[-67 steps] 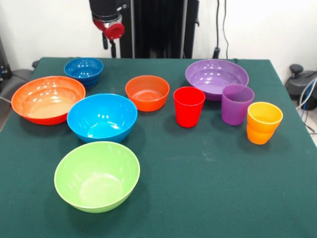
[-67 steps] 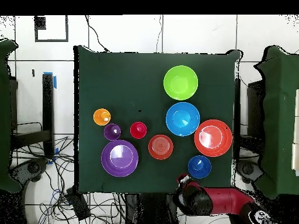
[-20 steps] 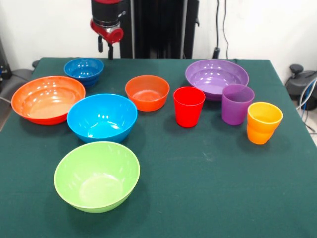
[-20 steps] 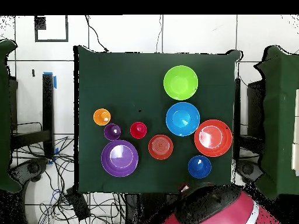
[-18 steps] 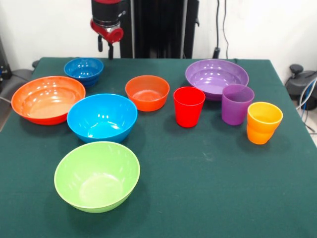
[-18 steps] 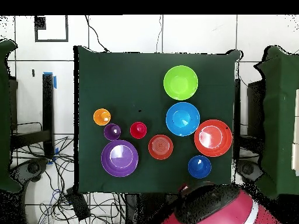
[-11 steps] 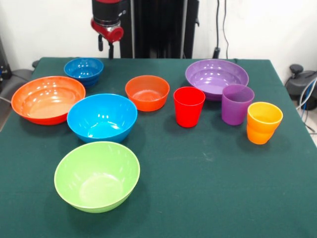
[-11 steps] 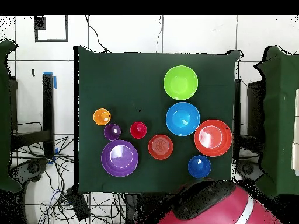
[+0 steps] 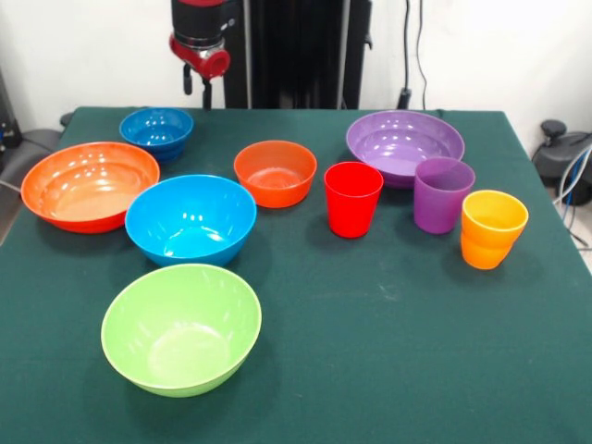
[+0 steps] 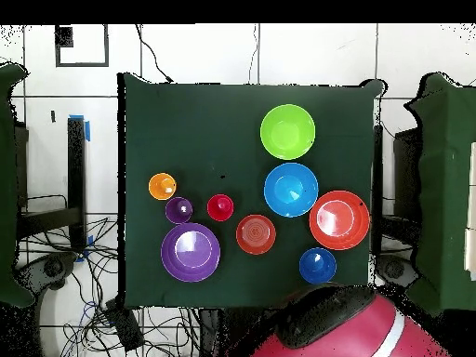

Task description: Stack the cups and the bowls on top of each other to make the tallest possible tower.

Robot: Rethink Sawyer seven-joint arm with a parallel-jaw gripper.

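Observation:
All cups and bowls stand apart on the green table; no tower shows. The left side holds the dark blue bowl (image 9: 156, 129), the wide orange-red bowl (image 9: 90, 183), the light blue bowl (image 9: 191, 218) and the lime green bowl (image 9: 181, 328). The small orange bowl (image 9: 275, 172) and the red cup (image 9: 352, 199) sit mid-table. To the right are the purple bowl (image 9: 404, 143), the purple cup (image 9: 443, 194) and the orange cup (image 9: 493, 228). My gripper (image 9: 197, 88) hangs open and empty above the far edge, behind the dark blue bowl. In the overhead view my arm (image 10: 335, 327) hides it.
Green cloth covers the table (image 9: 388, 333). Its near right part lies bare in the front view. Cables (image 9: 573, 185) hang off the right edge. In the overhead view more green tables (image 10: 446, 186) flank this one.
Since 3.4 s ago my gripper has come down and shifted slightly left in the front view. The arm fills more of the overhead view's bottom edge. No cup or bowl has moved.

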